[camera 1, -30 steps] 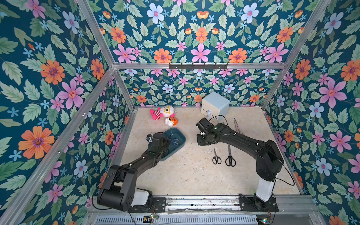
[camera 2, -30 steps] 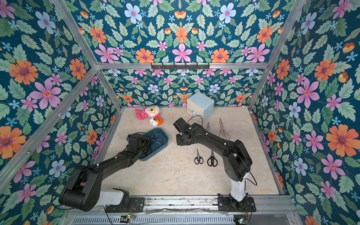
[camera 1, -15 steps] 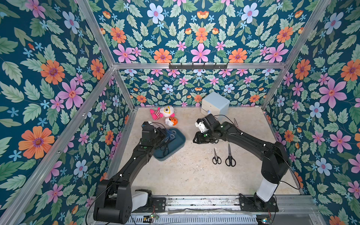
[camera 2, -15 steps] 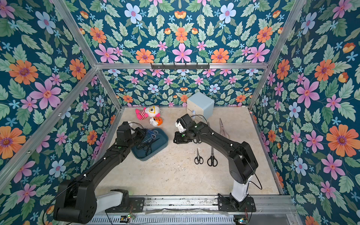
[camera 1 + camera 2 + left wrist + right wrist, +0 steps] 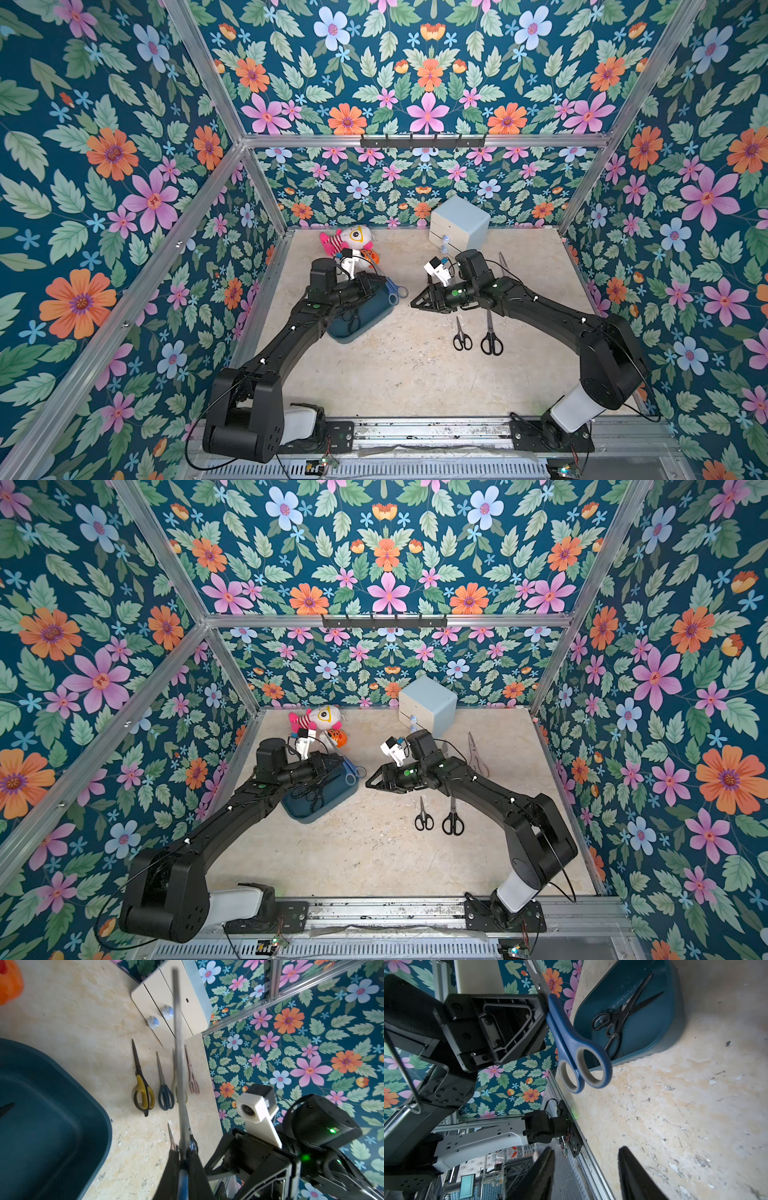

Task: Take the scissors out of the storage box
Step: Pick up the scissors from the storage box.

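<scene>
Two black pairs of scissors (image 5: 618,1018) lie crossed inside the storage box (image 5: 675,1028), the dark teal tub at the upper right of the right wrist view. In both top views the tub sits left of centre on the beige tabletop (image 5: 395,374), partly under the left arm.

The left gripper (image 5: 184,1164) is clamped tight on the blue-handled scissors (image 5: 577,1051) near the pivot. Their grey-lined loops hang in the air just outside the tub's rim. In the left wrist view the blade runs as a blurred grey bar up the middle of the frame.

The right gripper (image 5: 586,1150) is spread open with nothing between its fingers (image 5: 635,1174). It points at the blue loops but is apart from them.

Right of centre in a top view, a short black pair (image 5: 462,338) and a longer black pair (image 5: 491,341) lie side by side.

Mid-frame in the left wrist view a row lies below the pale blue drawer cube (image 5: 459,224):
- a yellow-and-black pair (image 5: 143,1093)
- a dark-handled pair (image 5: 165,1095)
- a cream pair (image 5: 174,1088), mostly hidden behind the blade
- a pale pink pair (image 5: 192,1078)
</scene>
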### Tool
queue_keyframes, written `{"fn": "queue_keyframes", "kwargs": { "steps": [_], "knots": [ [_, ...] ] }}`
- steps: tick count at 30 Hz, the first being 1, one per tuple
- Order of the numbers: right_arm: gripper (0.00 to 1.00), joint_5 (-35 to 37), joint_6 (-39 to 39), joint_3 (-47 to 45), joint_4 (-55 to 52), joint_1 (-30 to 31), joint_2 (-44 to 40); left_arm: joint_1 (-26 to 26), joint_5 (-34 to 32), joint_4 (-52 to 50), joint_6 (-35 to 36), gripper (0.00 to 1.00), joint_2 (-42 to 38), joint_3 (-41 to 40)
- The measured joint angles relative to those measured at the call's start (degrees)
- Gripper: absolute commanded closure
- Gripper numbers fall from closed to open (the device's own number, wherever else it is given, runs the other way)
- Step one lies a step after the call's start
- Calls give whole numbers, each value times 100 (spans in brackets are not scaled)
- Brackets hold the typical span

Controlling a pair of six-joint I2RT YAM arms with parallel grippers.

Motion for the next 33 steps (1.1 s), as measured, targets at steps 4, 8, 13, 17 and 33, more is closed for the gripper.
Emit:
{"fn": "queue_keyframes", "kwargs": {
  "steps": [4,8,13,17,33],
  "knots": [
    [46,-181,181,-42,407,-17,-66,-79,273,11,42,100,-39,44],
    [47,-232,155,35,431,-61,-11,-87,472,17,39,100,-90,33],
    [49,-232,107,103,476,-74,94,-83,702,13,31,100,-52,57],
    [55,-234,107,105,568,-74,120,-83,870,15,11,100,-4,96],
    [94,-245,398,-291,1165,-72,37,-90,1027,7,-33,84,160,98]
  ]
}}
